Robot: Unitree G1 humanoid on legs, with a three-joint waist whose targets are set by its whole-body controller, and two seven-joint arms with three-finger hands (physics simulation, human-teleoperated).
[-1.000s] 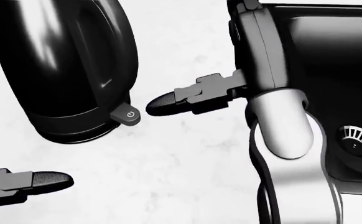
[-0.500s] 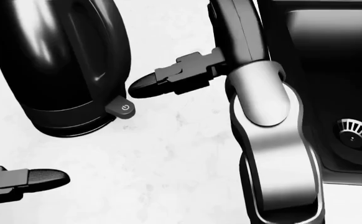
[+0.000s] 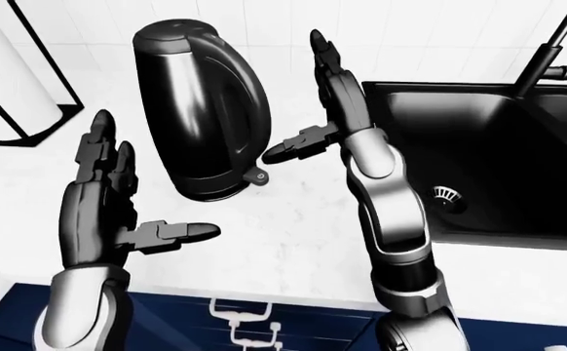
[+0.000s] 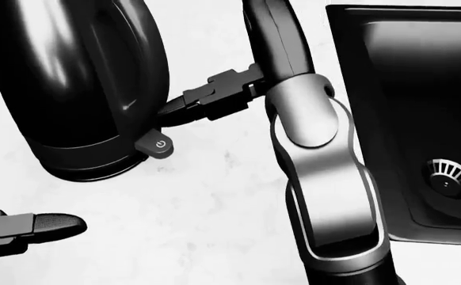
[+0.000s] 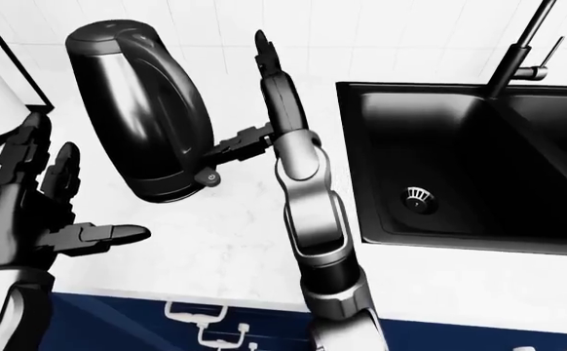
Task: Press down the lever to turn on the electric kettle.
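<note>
A black electric kettle point(image 3: 200, 110) stands on the white counter point(image 3: 293, 241), left of the sink. Its small grey lever point(image 4: 156, 145) with a power symbol sticks out at the base on the kettle's right side. My right hand point(image 3: 303, 110) is open, fingers pointing up beside the kettle. Its thumb point(image 4: 207, 95) reaches left, and the tip is close to the kettle wall just above the lever. My left hand point(image 3: 152, 190) is open and empty at the lower left, apart from the kettle, thumb point(image 4: 44, 224) pointing right.
A black sink point(image 3: 459, 86) with a drain point(image 3: 445, 194) fills the right side, with a dark faucet point(image 3: 547, 51) above it. A white object with a black frame point(image 3: 10, 80) stands at the far left. Dark blue cabinet fronts point(image 3: 293, 325) run below the counter edge.
My right arm has swung left in the head view, bringing the thumb tip closer to the kettle, just above the lever. The lever and left hand have hardly moved.
</note>
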